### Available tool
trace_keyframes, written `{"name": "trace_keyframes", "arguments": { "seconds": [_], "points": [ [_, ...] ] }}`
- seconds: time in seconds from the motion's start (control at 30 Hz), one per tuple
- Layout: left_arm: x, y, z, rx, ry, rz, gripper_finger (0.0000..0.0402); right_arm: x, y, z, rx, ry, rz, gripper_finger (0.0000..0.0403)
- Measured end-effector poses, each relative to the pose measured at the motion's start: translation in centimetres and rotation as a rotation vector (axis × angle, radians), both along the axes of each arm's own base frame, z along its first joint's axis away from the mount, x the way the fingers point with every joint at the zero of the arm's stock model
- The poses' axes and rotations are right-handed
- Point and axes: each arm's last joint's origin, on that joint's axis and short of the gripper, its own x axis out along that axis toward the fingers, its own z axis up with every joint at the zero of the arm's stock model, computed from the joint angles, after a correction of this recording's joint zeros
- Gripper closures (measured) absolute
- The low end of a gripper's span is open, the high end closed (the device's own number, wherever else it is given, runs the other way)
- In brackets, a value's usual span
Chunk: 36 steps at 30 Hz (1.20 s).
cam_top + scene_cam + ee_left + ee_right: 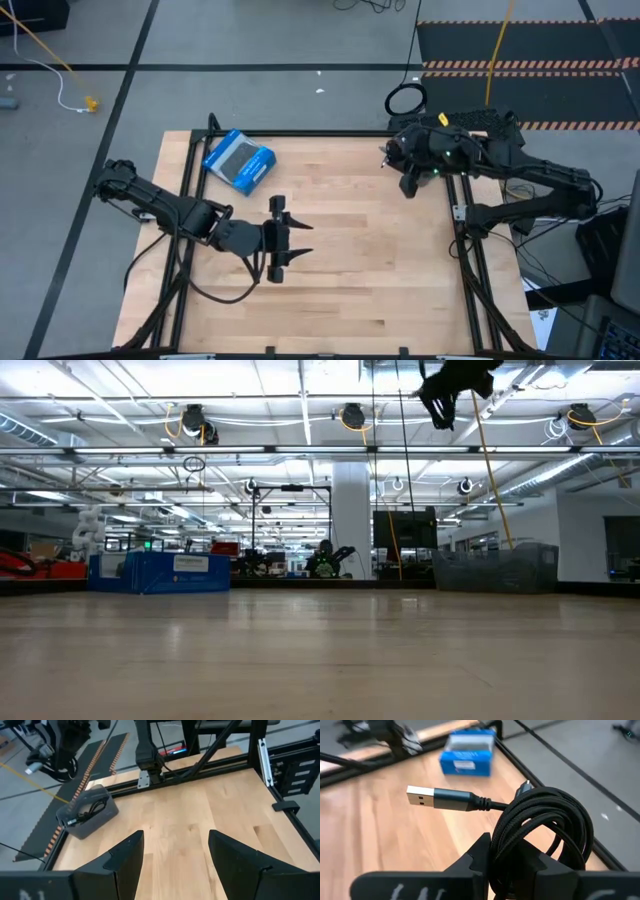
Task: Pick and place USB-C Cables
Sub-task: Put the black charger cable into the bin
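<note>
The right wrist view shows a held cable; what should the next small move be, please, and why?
Probably lower the right tool toward the table before opening. It is shut on the black cable bundle, and the low view shows it high above the wood, so releasing now would drop the cable. The left tool waits open.

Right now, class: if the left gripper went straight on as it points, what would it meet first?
The left gripper crosses bare table, probably reaching the frame rail first.
</note>
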Motion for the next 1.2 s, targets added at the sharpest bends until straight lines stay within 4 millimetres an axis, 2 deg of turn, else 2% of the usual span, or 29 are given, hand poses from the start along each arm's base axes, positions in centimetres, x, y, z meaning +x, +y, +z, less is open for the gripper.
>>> {"name": "trace_keyframes", "arguments": {
  "seconds": [0.37, 0.6, 0.93, 1.2],
  "points": [
    [0.1, 0.0, 0.1, 0.003, -0.010, -0.004, 0.0176, -0.8, -1.4, -1.9, 0.062, 0.218, -0.084, 0.0362],
    [0.2, 0.3, 0.1, 0.013, -0.010, 0.002, 0.0176, -0.6, -2.6, -3.5, 0.109, 0.351, -0.140, 0.0362],
    [0.2, 0.3, 0.1, 0.002, -0.012, 0.004, 0.0176, -0.3, -5.3, -8.0, 0.176, 0.528, -0.231, 0.0362],
    [0.2, 0.3, 0.1, -0.009, -0.012, 0.009, 0.0176, -0.6, -8.3, -11.7, 0.206, 0.622, -0.291, 0.0362]
  ]
}}
